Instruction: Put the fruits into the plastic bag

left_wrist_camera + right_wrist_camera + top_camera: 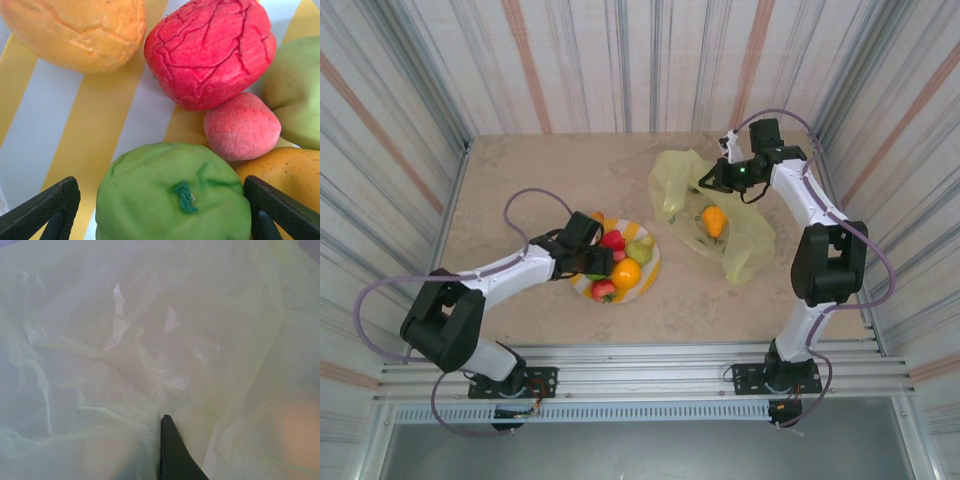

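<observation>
The left gripper (pixel 160 215) hung spread wide over the striped plate (pixel 45 135), its dark fingers (pixel 47 205) either side of a smooth green apple (pixel 170 190) lying beside a cracked red fruit (pixel 210 50). Right of the plate, the right gripper (pixel 167 432) was clenched on the thin, crinkled plastic bag (pixel 150 340), with an orange fruit (pixel 714 221) inside.

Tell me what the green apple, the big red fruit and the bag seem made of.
The green apple looks like soft foam or rubber: matte, dimpled skin. The big red fruit, probably painted foam: coating cracked all over. The plastic bag: thin translucent film, glossy creases.
</observation>
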{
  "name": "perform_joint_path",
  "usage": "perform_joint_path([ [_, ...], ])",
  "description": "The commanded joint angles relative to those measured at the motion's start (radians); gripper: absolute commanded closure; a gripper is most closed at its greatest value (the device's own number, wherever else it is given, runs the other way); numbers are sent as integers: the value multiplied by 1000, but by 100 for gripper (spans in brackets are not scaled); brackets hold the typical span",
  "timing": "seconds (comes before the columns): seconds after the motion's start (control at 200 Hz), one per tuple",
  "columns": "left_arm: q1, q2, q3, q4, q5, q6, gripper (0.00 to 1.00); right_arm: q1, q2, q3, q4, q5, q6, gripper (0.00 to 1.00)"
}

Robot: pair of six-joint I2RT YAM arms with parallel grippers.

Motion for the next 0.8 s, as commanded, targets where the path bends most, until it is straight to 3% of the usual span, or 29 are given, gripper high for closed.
perform_joint_path([
  [0.0, 10, 23, -6, 19, -20, -15, 13, 1, 11, -6, -2, -8, 17, 100],
  [0.356, 16, -9, -31, 36, -44, -37, 28, 2, 20, 6, -1, -7, 24, 100],
  [0.606, 19, -184, -99, 33, -151, -70, 33, 23, 22, -6, 29, 29, 62, 100],
  [0.711, 15, -299, -130, 84, -88, -68, 37, 28, 25, -5, 39, 35, 82, 100],
  [0.797, -38, -368, -156, 188, -46, -46, 40, 26, 21, -5, 48, 30, 96, 100],
])
